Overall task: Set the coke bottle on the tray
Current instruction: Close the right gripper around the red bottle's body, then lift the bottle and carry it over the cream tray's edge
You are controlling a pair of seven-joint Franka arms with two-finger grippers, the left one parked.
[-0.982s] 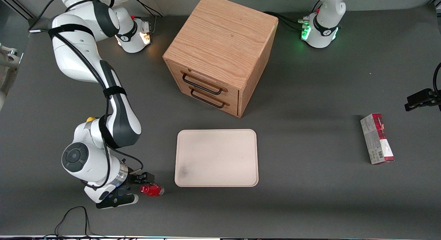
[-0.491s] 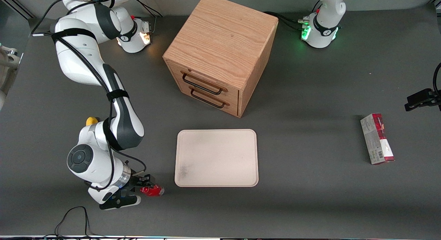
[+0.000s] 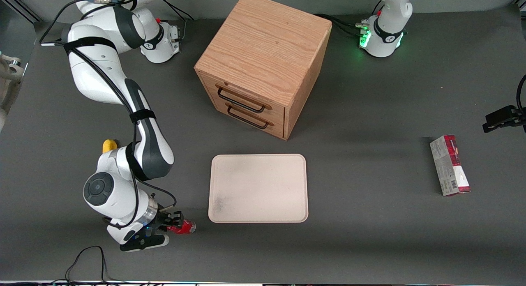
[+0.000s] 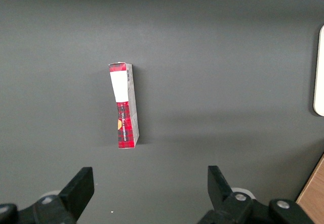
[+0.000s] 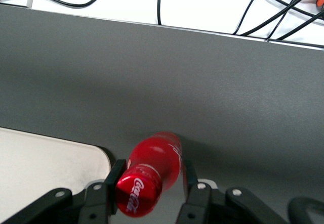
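The right arm's gripper (image 3: 174, 225) is low over the table (image 3: 370, 236), its fingers (image 5: 112, 176) straddling the coke bottle (image 3: 184, 227), one to each side near the cap; whether they press on it cannot be told. The bottle stands on the table just beside the tray (image 3: 258, 188), at the tray's corner nearest the front camera, toward the working arm's end. A wooden drawer cabinet (image 3: 263, 64) stands farther from the camera than the tray.

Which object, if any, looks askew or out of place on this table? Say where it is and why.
The coke bottle stands upright on the table beside the tray, with the gripper around its cap end. The carton toward the parked arm's end lies flat. Nothing looks spilled or damaged.
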